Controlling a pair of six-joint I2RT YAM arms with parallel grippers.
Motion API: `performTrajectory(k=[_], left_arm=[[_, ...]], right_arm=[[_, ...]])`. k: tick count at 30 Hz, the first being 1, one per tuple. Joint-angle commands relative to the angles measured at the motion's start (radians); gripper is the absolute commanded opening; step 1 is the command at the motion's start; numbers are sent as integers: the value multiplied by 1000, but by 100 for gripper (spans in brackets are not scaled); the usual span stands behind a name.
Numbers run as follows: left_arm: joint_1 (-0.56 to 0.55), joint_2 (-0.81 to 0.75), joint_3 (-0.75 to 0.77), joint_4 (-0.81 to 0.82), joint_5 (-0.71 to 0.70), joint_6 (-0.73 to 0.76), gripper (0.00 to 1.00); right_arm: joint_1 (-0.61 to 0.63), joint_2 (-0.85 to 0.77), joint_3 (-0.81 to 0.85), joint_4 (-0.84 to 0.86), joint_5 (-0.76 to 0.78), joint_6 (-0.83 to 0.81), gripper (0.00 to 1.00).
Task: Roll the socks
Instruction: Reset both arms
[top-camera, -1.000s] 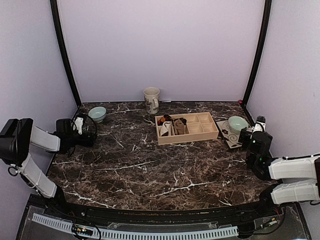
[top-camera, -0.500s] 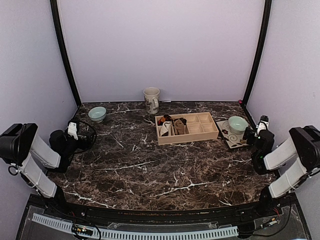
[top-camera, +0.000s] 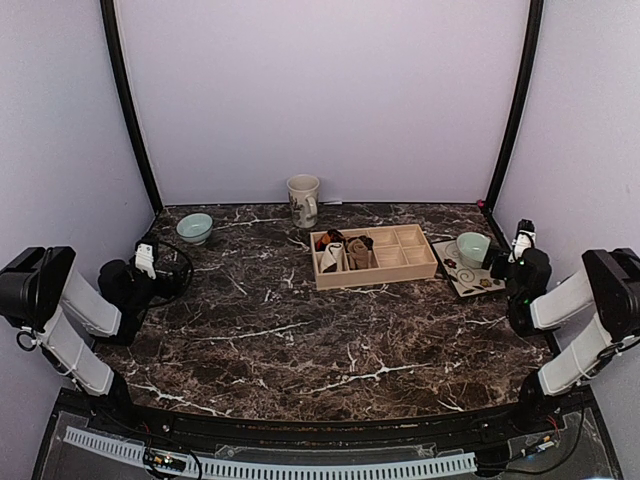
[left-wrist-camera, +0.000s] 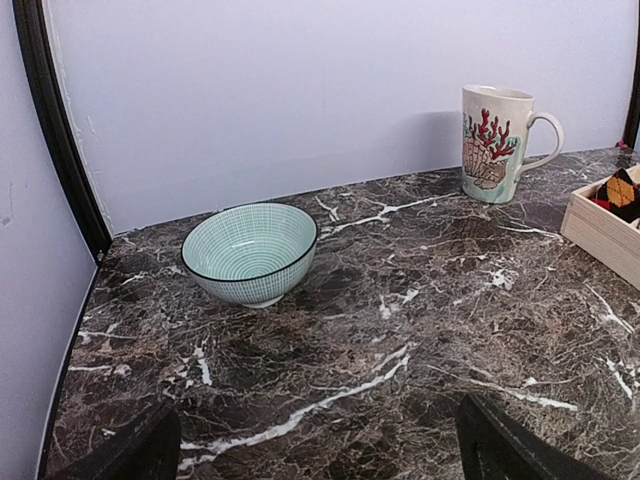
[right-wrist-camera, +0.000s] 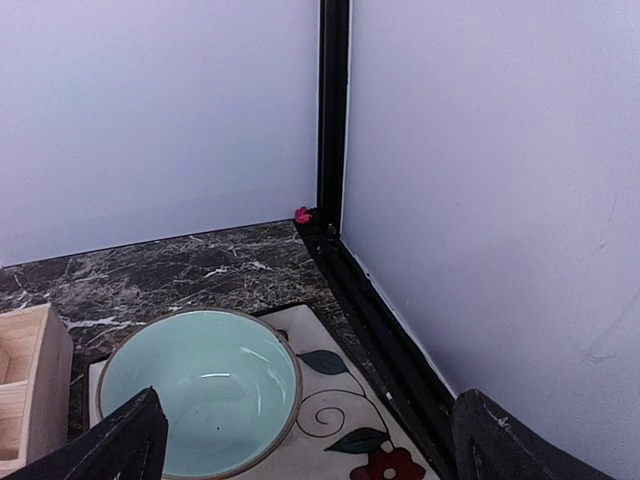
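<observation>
Wooden box (top-camera: 375, 277) near the bench's back edge holds the tan sock (top-camera: 358, 253) and the checked sock (top-camera: 331, 238). My left gripper (left-wrist-camera: 320, 465) and right gripper (right-wrist-camera: 310, 450) sit wide open at the side edges, holding nothing.

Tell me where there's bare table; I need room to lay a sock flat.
Widest bare marble: between the wooden tray and the near edge. Smaller patch: between striped bowl and mug. Crowded: right edge, green bowl on plate.
</observation>
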Motion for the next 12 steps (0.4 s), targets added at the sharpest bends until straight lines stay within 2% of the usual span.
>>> performTrajectory(k=[1, 12], left_arm=[[5, -3, 7, 30, 15, 2, 99], [5, -4, 7, 29, 16, 2, 99]], right_arm=[[-5, 5, 0, 16, -22, 11, 100], [-7, 6, 4, 8, -22, 12, 100]])
